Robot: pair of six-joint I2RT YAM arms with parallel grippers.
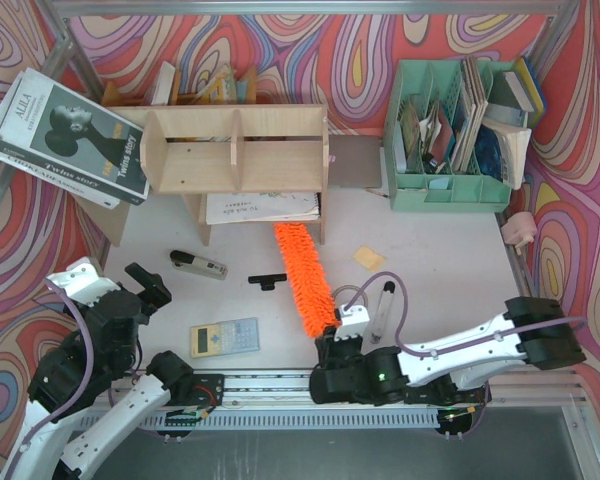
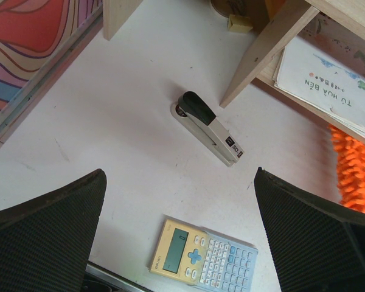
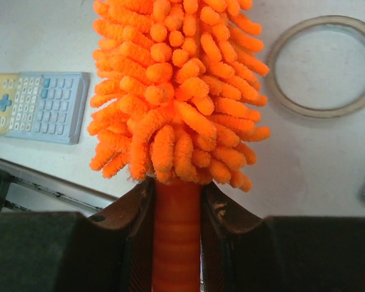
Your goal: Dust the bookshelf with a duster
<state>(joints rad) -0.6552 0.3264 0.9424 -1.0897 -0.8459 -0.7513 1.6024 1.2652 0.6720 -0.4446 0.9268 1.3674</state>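
The light plywood bookshelf [image 1: 235,150] stands at the back middle of the table, with papers on its low shelf; one leg of it shows in the left wrist view [image 2: 261,48]. The orange fluffy duster [image 1: 305,278] is held above the table, its tip by the shelf's right leg and its handle toward me. My right gripper [image 1: 332,345] is shut on the duster's orange handle [image 3: 176,231], just below the fluffy head [image 3: 176,85]. My left gripper [image 1: 145,285] is open and empty, above the table at the near left [image 2: 179,176]. The duster's edge shows at the right of the left wrist view [image 2: 356,176].
A stapler [image 1: 198,264], a calculator [image 1: 224,338] and a small black part [image 1: 268,280] lie on the table. A mint-green organizer [image 1: 450,135] stands at the back right. A large book [image 1: 65,140] leans at the back left. A clear tape ring [image 3: 325,64] lies right of the duster.
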